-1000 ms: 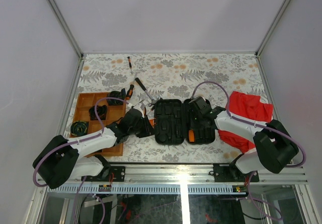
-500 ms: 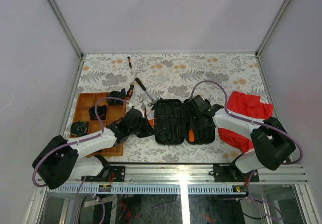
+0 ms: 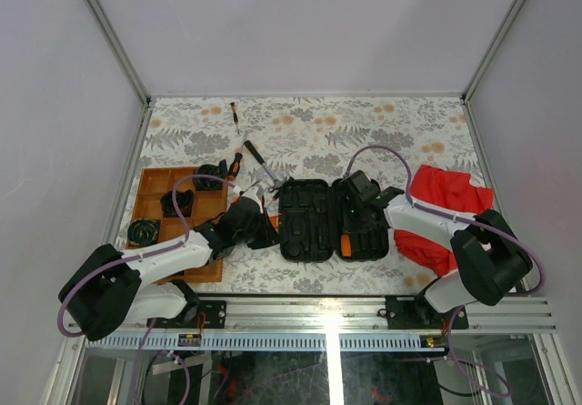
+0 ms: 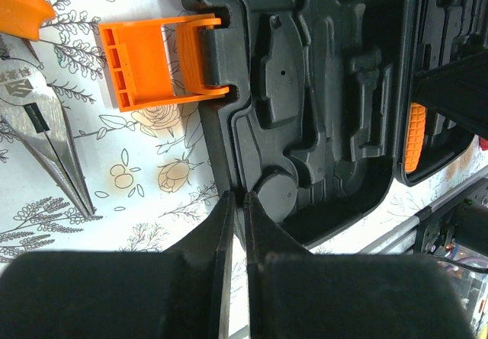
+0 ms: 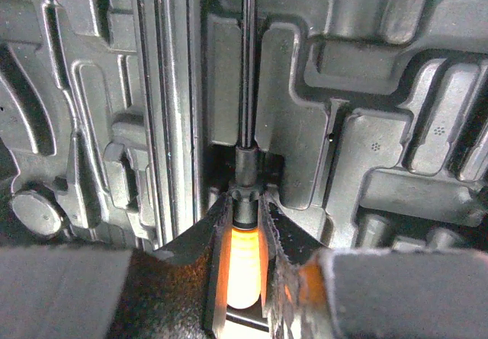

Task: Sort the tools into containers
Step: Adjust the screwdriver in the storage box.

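The black tool case [image 3: 314, 232] lies open and flat at the table's middle, with its orange latch [image 4: 156, 61] sticking out to the left. My left gripper [image 3: 270, 234] [image 4: 236, 196] sits at the case's left rim [image 4: 221, 148], shut with the thin rim between its fingertips. My right gripper [image 3: 351, 208] [image 5: 245, 202] hovers low over the case's right half, shut on an orange-handled screwdriver [image 5: 244, 267]. The screwdriver's steel shaft [image 5: 248, 65] lies along a moulded groove. Pliers [image 4: 46, 126] lie on the table left of the case.
The wooden tray [image 3: 150, 187] stands at the left with black items in its compartments. A slim hammer [image 3: 255, 157] and an orange-and-black driver [image 3: 234, 166] lie behind the case. A tiny driver [image 3: 235, 114] lies far back. A red cloth [image 3: 446, 205] is at the right.
My left gripper's jaws have closed at the case's left rim. The right gripper has shifted slightly left over the case, still holding the screwdriver.
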Robot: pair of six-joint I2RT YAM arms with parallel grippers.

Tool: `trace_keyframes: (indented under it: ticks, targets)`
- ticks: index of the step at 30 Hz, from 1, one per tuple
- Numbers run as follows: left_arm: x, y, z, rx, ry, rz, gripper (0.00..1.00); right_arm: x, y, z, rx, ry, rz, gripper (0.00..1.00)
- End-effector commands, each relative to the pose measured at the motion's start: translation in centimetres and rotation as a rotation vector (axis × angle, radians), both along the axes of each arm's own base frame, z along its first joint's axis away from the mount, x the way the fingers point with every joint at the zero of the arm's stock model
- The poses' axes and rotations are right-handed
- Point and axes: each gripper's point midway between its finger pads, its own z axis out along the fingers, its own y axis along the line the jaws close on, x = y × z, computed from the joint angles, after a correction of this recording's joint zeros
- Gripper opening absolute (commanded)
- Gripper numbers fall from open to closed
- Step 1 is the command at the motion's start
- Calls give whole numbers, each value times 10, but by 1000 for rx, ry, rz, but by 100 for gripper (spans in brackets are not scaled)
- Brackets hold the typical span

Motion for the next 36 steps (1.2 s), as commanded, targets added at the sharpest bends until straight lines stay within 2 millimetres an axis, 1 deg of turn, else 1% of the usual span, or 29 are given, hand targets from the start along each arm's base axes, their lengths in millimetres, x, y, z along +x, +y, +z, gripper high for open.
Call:
trace_keyframes:
  ticks: [1, 5, 9, 12, 15, 18, 19, 23, 24, 27, 29, 30, 36]
  targets:
    - [-3, -5, -7, 33, 0, -36, 0, -74, -58, -82, -282, 274, -2, 0]
    - [-4, -8, -6, 30, -5, -46, 0, -87, -59, -89, -346, 306, 13, 0]
    - [-5, -9, -5, 29, -8, -53, 0, -100, -55, -96, -402, 334, 40, 0]
    - [-6, -11, -3, 26, -13, -65, 0, -108, -50, -100, -415, 354, 58, 0]
    - [-5, -11, -1, 28, -16, -71, 0, -111, -44, -101, -378, 358, 52, 0]
    - [-5, -9, 0, 40, -20, -70, 0, -102, -32, -88, -318, 306, 43, 0]
    - [-5, -8, 0, 42, -22, -69, 0, -97, -26, -81, -291, 282, 43, 0]
    - [-5, -4, 3, 54, -29, -63, 0, -74, -8, -52, -226, 182, 53, 6]
    - [-5, -3, 3, 61, -27, -59, 0, -67, -3, -41, -201, 146, 53, 7]
    - [-5, 2, 2, 82, -26, -47, 0, -53, 10, -22, -151, 84, 55, 9]
    - [-6, 3, 3, 85, -26, -43, 0, -49, 12, -14, -143, 67, 58, 15]
    - [-6, 3, 3, 82, -23, -43, 0, -49, 14, -11, -132, 63, 61, 21]
    - [-15, 6, 1, 84, -1, -59, 0, -54, 19, -3, -75, 67, 65, 38]
